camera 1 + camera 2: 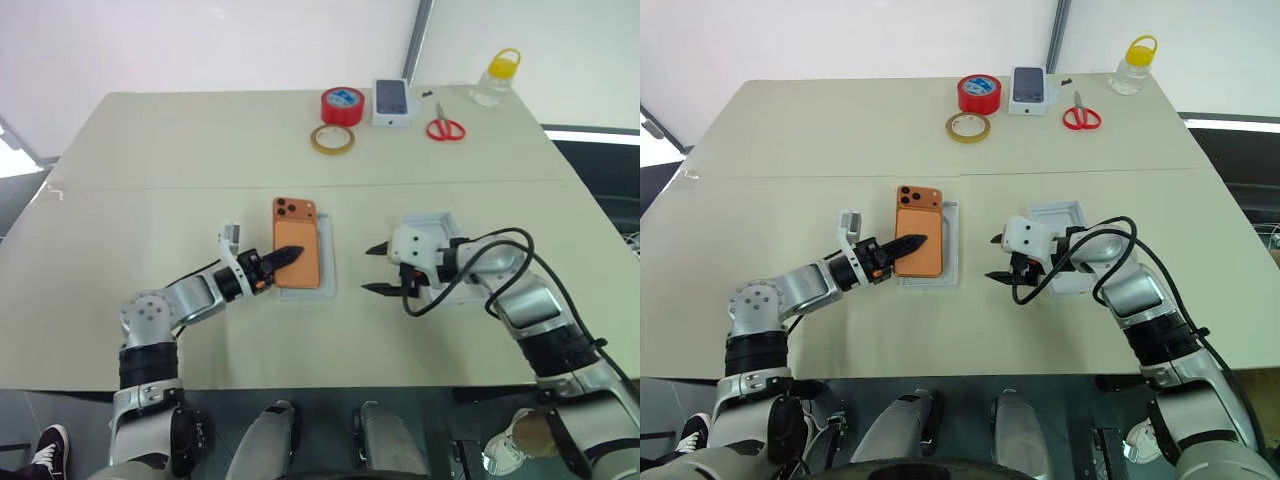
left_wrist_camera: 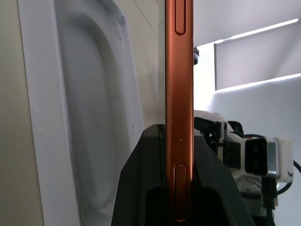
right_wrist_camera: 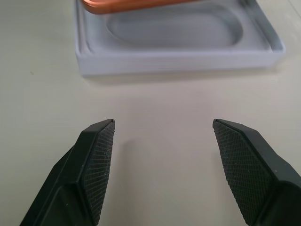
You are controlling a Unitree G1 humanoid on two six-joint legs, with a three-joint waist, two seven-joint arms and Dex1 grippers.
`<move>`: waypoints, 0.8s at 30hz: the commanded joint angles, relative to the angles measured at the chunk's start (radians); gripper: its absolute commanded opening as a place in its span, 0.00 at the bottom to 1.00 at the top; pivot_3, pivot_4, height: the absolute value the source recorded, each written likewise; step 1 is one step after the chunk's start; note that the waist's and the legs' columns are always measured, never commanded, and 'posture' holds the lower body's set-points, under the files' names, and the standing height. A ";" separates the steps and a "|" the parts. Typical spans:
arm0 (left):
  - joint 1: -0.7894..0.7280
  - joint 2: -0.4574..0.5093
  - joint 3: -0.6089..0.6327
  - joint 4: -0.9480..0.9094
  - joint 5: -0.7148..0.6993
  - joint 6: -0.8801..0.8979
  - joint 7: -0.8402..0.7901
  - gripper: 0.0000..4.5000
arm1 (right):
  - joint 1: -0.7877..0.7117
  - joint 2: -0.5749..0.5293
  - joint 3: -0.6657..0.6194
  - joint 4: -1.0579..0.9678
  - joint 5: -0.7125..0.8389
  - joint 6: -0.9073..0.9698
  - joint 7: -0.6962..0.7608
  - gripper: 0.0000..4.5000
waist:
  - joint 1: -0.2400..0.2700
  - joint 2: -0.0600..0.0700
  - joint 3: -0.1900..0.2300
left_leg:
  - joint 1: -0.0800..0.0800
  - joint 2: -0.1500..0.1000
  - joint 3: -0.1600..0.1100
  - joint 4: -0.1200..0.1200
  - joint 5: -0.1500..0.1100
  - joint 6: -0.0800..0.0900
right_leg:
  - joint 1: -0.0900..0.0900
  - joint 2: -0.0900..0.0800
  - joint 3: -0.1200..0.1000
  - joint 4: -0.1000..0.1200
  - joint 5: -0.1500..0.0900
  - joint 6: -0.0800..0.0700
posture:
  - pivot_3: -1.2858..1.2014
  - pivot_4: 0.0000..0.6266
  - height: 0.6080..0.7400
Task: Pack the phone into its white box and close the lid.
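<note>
The orange phone (image 1: 298,235), its lens cluster at the far end, hovers over the white box (image 1: 328,275), a shallow tray at the table's middle. My left gripper (image 1: 288,255) is shut on the phone's near left edge. In the left wrist view the phone (image 2: 178,94) stands edge-on between the black fingers, and the box (image 2: 84,117) lies beside it. My right gripper (image 1: 378,270) hangs open just right of the box, holding nothing. Its wrist view looks across bare table at the box wall (image 3: 178,59). The lid (image 1: 437,222), another shallow white tray, lies under my right arm.
Along the far edge sit a red tape roll (image 1: 342,105), a tan tape ring (image 1: 331,139), a small white carton printed with a phone (image 1: 393,102), red scissors (image 1: 445,128) and a yellow-capped bottle (image 1: 497,78). A cable loops from my right wrist.
</note>
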 commanded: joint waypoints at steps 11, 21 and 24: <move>-0.049 0.037 0.013 -0.039 -0.003 0.036 -0.027 0.82 | -0.032 0.041 -0.002 0.012 -0.017 -0.061 -0.055 0.79 | 0.002 0.000 0.000 | 0.000 0.000 0.000 0.001 0.000 -0.001 | 0.000 0.000 0.000 0.000 0.000 0.000 | 0.52 0.24 1.00; -0.052 0.090 0.046 -0.136 -0.056 0.096 0.031 0.82 | -0.058 0.071 0.017 0.053 -0.036 -0.096 -0.061 0.79 | 0.004 0.000 0.000 | 0.000 0.000 0.000 0.001 0.000 -0.001 | 0.001 0.000 0.000 0.000 0.000 0.000 | 0.52 0.24 1.00; -0.051 0.109 0.065 -0.151 -0.073 0.104 0.052 0.82 | -0.058 0.080 0.018 0.052 -0.036 -0.097 -0.061 0.79 | 0.003 0.000 0.000 | 0.000 0.000 0.000 0.001 0.000 -0.001 | 0.001 0.000 0.000 0.000 0.000 0.000 | 0.52 0.24 1.00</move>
